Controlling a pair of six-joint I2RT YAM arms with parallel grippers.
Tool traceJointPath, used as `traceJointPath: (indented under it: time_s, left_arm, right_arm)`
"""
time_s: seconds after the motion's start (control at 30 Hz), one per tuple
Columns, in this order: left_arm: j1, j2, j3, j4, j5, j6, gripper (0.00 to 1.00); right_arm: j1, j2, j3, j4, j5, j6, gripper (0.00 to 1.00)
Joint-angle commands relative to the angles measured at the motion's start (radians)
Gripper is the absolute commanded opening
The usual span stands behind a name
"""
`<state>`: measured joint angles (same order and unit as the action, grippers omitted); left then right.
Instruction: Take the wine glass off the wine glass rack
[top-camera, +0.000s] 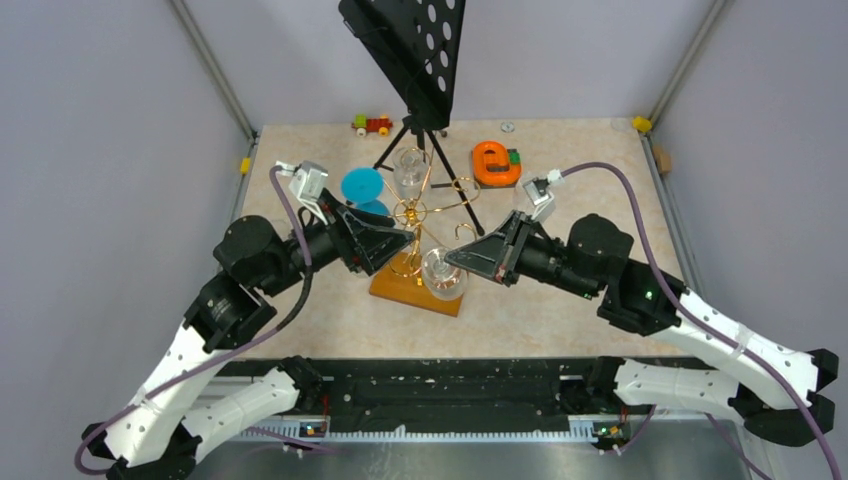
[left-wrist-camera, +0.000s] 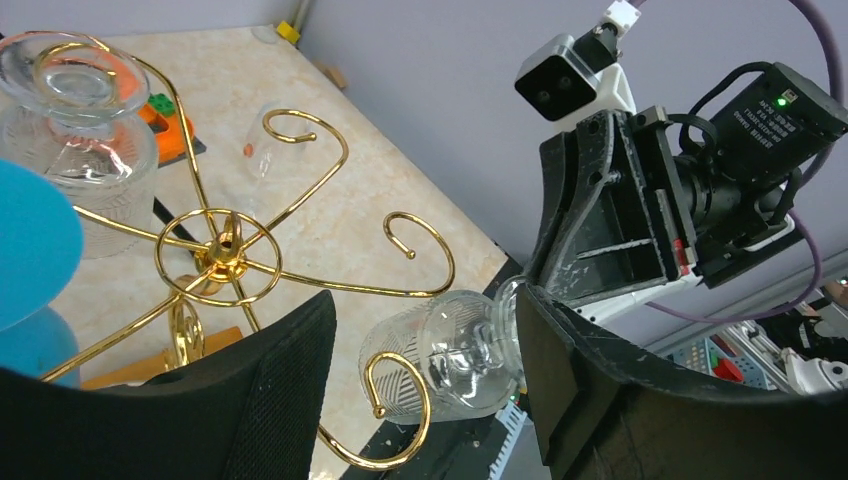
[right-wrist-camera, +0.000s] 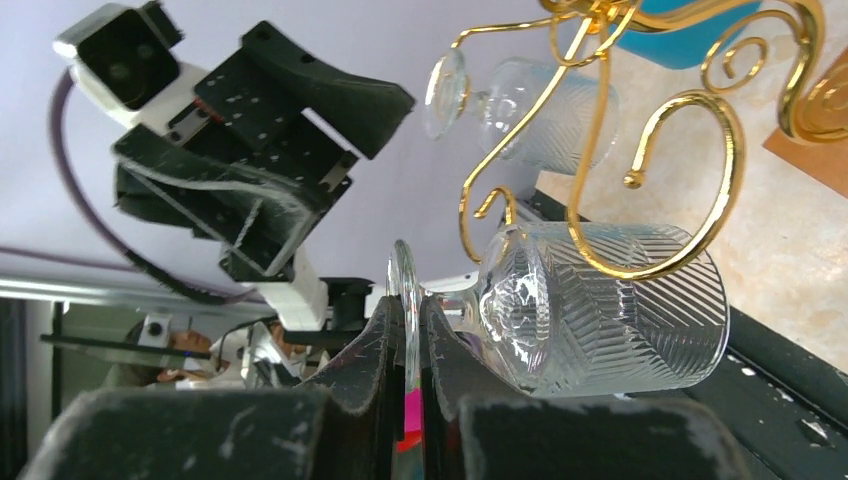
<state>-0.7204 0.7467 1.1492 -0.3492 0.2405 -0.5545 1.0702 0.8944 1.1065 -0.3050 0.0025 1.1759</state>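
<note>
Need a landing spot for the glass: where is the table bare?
Bare: the strip between the wooden base and the table's near edge; the far right corner past the orange object. Crowded: behind the rack, with blue discs and the music stand.

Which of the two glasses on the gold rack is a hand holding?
The near wine glass, over the wooden base: the right hand pinches its foot. The far glass, by the black stand, hangs untouched.

My top view looks down from high behind. Both wrist views sit close, facing each other across the wine glass rack (top-camera: 412, 213), common to all three.
</note>
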Motion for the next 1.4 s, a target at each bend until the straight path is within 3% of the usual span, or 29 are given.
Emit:
traceJointPath:
  time_s: [0.0,0.37,0.57,0.83,1.13,1.37]
  left_arm:
    - [0.004,-0.002,-0.002,0.1,0.07,-0.021,0.7]
    - [0.004,0.032,0.014,0.162,0.016,-0.028,0.7]
    - [0.004,0.064,-0.003,0.246,-0.122,-0.174,0.73]
    - [0.005,0.044,0.002,0.336,-0.171,-0.37,0.74]
    - [0.042,0.006,-0.046,0.557,-0.04,-0.603,0.74]
    - [0.052,0.083,-0.052,0.724,0.127,-0.715,0.73]
  right_arm:
    - [-0.034,-0.071,0.049,0.145,-0.071,0.026,0.0]
    - [-0.069,-0.087,0.168,0.105,-0.083,-0.033,0.0]
    - [-0.069,0.012,0.264,0.289,-0.115,-0.075,0.0]
    - [-0.07,0.103,0.315,0.512,-0.142,-0.086,0.0]
    - [-0.069,0.025,0.194,0.701,-0.075,-0.085,0.0]
    - [-0.069,0.023,0.18,0.787,-0.092,-0.068,0.0]
